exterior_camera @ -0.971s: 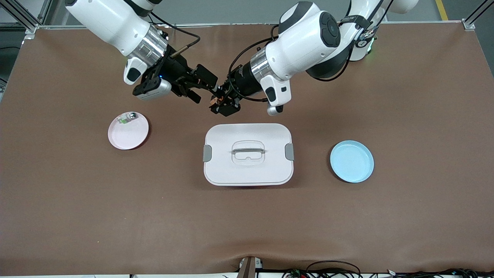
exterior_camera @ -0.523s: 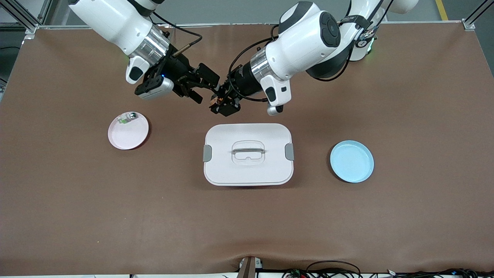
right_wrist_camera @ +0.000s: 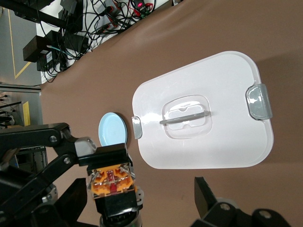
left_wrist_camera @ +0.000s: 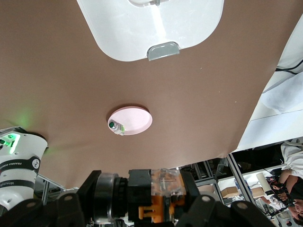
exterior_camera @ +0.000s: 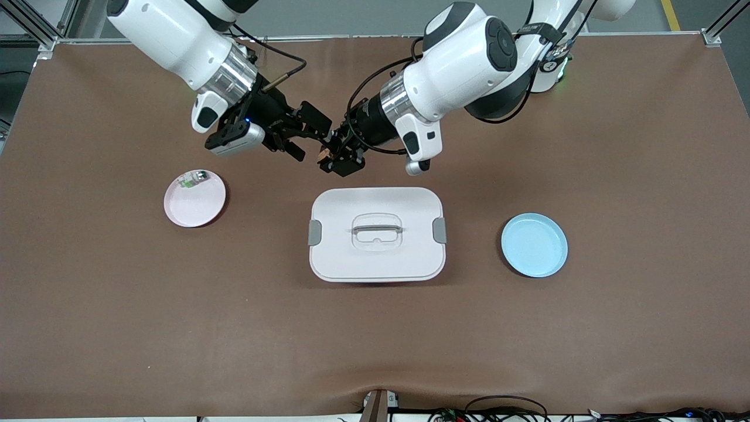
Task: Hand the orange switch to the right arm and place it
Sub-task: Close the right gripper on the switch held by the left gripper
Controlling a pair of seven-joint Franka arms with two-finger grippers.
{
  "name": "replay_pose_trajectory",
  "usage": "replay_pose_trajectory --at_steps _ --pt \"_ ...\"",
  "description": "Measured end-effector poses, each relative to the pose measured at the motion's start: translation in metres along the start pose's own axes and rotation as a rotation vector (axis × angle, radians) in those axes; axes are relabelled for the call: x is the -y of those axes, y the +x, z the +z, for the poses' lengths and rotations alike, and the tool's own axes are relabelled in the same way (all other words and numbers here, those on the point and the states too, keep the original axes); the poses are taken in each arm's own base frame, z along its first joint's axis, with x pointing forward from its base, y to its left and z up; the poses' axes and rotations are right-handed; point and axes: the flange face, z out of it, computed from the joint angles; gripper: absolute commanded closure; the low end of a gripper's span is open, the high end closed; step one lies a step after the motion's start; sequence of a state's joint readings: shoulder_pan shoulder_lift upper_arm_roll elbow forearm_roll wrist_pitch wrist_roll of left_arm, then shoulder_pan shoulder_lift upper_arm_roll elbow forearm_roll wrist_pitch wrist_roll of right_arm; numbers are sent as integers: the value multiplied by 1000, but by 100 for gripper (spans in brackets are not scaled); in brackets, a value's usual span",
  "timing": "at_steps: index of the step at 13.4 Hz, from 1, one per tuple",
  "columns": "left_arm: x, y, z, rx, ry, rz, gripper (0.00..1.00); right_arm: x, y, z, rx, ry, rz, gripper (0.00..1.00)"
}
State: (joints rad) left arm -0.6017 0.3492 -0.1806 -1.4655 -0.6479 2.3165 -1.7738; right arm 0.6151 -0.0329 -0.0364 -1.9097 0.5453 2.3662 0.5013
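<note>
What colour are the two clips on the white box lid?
The clips are grey, clearest in the right wrist view.

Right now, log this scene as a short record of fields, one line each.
orange switch: held in the air by the left gripper
left gripper: shut on the orange switch, over the table just past the white box
right gripper: open, beside the switch
white box: lid on, mid-table
pink plate: right arm's end, holds a small clear part
blue plate: left arm's end
</note>
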Motion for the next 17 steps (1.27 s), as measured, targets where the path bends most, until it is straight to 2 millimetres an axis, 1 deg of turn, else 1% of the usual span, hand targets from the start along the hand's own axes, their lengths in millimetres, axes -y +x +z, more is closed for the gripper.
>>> replay_pose_trajectory --at_steps 2,3,7,9,10,11,12,16,17 --pt "0 0 0 1 -1 0 73 0 0 1 -1 -1 0 9" --pt "0 0 0 1 -1 0 73 0 0 2 -2 0 -1 14" --pt "0 1 1 -1 2 -1 73 3 -2 2 -8 7 -6 39" --pt "1 2 5 -3 7 -2 73 7 -4 1 -10 13 -13 57" --pt "1 2 5 -3 7 -2 73 8 -5 2 -9 14 -15 70" --pt "1 3 6 -4 10 -3 73 11 -6 1 -13 19 -19 90" --pt "2 3 7 -6 14 -4 73 11 -7 1 -15 19 -31 100" --pt "2 3 7 -6 15 -3 71 11 -7 1 -14 19 -34 100" --pt "2 3 7 -6 15 -3 60 11 -7 1 -14 19 -34 100"
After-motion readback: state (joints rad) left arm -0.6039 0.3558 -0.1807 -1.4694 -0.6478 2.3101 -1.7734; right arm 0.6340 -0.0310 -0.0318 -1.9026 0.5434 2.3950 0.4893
